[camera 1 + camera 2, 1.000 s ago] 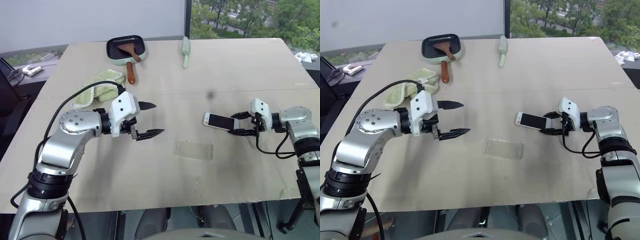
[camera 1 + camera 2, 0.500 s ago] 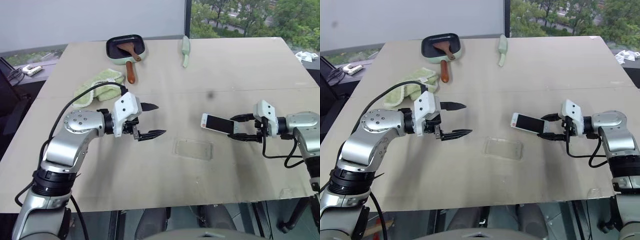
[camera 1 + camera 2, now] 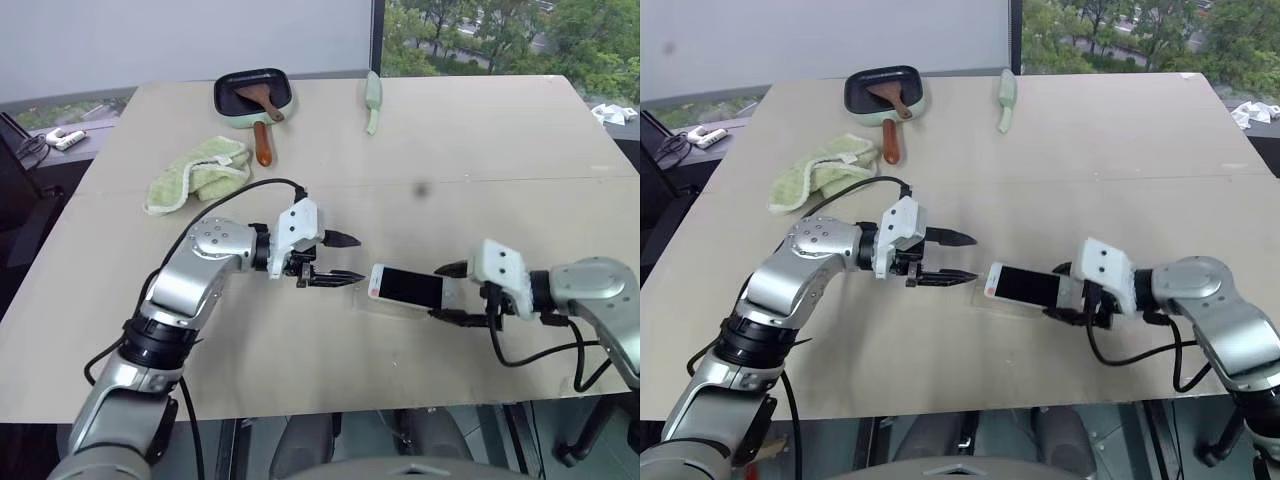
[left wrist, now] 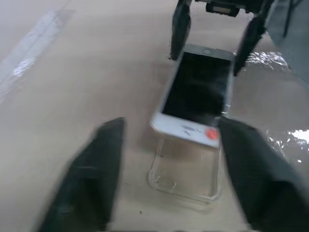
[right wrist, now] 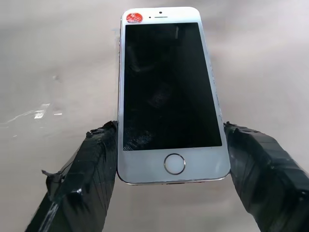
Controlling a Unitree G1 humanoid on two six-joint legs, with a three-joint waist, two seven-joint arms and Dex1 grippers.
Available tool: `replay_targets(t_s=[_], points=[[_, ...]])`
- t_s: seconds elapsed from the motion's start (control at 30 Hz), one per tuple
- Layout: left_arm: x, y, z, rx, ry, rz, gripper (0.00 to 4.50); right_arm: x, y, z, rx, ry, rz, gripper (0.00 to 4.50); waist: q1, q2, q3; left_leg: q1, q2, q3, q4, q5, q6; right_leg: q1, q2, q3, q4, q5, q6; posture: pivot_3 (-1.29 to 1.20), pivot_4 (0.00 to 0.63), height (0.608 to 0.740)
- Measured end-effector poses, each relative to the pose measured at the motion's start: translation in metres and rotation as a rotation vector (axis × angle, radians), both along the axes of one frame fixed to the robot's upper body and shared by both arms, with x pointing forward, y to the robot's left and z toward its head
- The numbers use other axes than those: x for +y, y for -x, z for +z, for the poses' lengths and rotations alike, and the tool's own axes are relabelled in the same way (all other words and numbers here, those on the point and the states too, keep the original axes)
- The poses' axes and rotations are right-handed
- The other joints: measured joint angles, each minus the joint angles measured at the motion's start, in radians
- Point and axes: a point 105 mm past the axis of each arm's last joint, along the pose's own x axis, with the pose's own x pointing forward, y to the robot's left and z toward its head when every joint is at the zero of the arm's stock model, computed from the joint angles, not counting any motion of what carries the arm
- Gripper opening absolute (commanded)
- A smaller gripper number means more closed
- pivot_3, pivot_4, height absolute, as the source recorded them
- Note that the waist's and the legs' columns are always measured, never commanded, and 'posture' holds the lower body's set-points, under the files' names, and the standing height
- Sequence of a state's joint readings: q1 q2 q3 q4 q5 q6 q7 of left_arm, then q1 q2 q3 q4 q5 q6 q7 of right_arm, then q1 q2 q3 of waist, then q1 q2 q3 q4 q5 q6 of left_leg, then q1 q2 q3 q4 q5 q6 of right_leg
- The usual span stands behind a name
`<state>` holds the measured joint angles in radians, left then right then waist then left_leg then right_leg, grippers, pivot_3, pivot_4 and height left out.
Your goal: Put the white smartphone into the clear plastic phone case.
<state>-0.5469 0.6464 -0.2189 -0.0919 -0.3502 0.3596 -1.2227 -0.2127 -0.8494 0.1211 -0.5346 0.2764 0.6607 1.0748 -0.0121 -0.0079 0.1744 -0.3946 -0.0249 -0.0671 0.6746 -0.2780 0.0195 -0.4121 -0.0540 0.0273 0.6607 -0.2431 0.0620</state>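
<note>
Beige table (image 3: 480, 140) bears the clear case (image 4: 186, 169), lying flat. Right gripper (image 3: 452, 293) clamps the phone (image 3: 406, 286) by its sides, screen up, poised above the case, presumably for lowering in. Left gripper (image 3: 343, 258), fingers apart and empty, sits just beside the case, likely to steady it.

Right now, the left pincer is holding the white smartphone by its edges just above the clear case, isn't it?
Not quite: it is the right pincer that holds the white smartphone by its edges; the right wrist view shows its fingers on either side of the phone. The left pincer is open and empty beside it. The rest holds: the phone is just above the clear case.
</note>
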Motion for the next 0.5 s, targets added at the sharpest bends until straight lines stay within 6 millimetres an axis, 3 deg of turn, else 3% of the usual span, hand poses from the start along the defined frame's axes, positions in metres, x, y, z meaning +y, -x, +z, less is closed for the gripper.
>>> replay_targets(t_s=[0.1,0.13,0.2,0.5], points=[[-0.003,-0.002,-0.001,-0.015,-0.012,-0.039,0.31,0.004,0.002,-0.003,0.007,0.009,0.000,3.01,-0.001,0.000,0.000,0.000,0.000,0.000,0.001,0.000,0.000,0.000,0.000,0.000,0.000,0.000,0.000,0.00,0.150,0.740],[-0.005,-0.002,-0.002,-0.019,-0.019,-0.055,0.08,0.004,0.001,-0.004,0.003,0.018,-0.003,3.01,0.000,0.000,0.000,0.000,0.000,0.000,0.001,0.000,0.000,0.000,0.000,0.000,0.000,0.000,0.000,0.00,0.150,0.740],[-0.010,-0.002,-0.012,-0.026,-0.051,-0.103,0.08,0.005,-0.003,-0.006,-0.025,0.059,-0.010,3.01,0.000,0.000,0.000,0.000,0.000,0.000,0.001,0.000,-0.001,0.000,0.000,0.000,0.000,0.000,0.000,0.00,0.150,0.740],[-0.018,0.002,-0.022,-0.039,-0.101,-0.171,0.08,0.005,-0.008,-0.011,-0.035,0.100,-0.023,3.01,-0.001,0.000,0.000,-0.001,0.000,-0.001,0.001,0.000,0.000,0.000,0.000,-0.001,0.000,0.000,0.000,0.00,0.150,0.740]])
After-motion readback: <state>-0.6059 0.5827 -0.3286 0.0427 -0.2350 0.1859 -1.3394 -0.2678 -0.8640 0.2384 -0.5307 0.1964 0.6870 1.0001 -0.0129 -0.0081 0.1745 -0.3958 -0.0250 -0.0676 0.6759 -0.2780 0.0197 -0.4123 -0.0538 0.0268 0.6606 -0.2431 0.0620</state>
